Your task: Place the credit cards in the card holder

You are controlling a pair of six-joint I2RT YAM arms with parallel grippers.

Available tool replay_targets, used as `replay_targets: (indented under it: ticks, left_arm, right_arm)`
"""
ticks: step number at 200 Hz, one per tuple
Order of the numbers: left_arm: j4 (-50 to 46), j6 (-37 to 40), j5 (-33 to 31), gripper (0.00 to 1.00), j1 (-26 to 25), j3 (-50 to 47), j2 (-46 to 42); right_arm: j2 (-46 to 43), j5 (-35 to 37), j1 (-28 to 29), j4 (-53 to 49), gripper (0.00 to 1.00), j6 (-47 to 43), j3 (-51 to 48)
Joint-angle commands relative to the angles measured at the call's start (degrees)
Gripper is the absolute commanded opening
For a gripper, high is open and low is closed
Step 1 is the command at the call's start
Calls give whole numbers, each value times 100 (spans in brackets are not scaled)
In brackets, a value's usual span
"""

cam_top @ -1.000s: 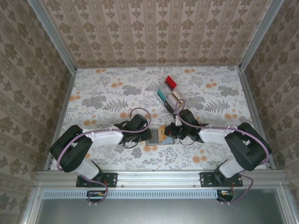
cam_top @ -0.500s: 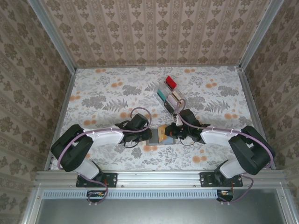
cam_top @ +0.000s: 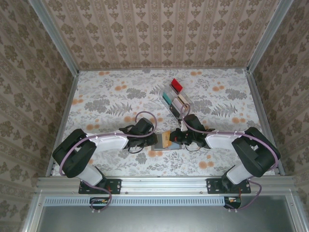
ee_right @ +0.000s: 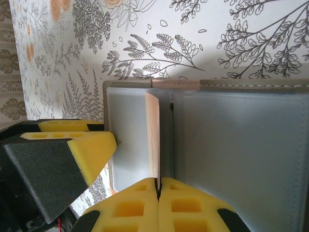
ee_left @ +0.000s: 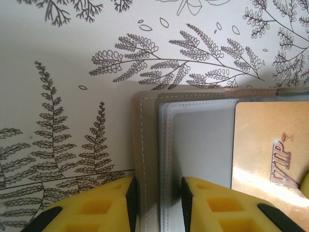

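Since a second ago, the gold card [ee_left: 268,145] had slid a tiny bit left, farther over the open card holder [ee_right: 231,145], which lay near the front middle of the table. Nothing else had moved much. I think the card was being pushed toward a pocket, but it was not in yet.

The right gripper [ee_right: 158,183] was squeezed tight on the card's near edge. The left gripper [ee_left: 158,187] was partly open, its two yellow fingers astride the holder's left edge.

The left wrist view showed the card's flat face with the word VIP. The right wrist view showed the card as a thin strip standing on its edge above the grey pockets. From the top, a red card [cam_top: 176,86] and a teal card [cam_top: 166,99] sat in the clear rack [cam_top: 174,109], farther back.
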Motion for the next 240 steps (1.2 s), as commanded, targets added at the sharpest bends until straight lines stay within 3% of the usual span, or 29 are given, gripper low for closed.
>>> replay_targets:
  ticks: [1,101,240]
  left_arm:
    - [-97,-89,-56,31,-39,99,45]
    - [-96,-75,-63,31,-46,85,34]
    - [-51,-115,-43,32,-50,90,65]
  right_arm:
    - [-291,238,17,-323,2,-57,-34]
    - [-212,223,12,-397,2,-160,-41]
    - [576,-192,115,477,5,165,-88]
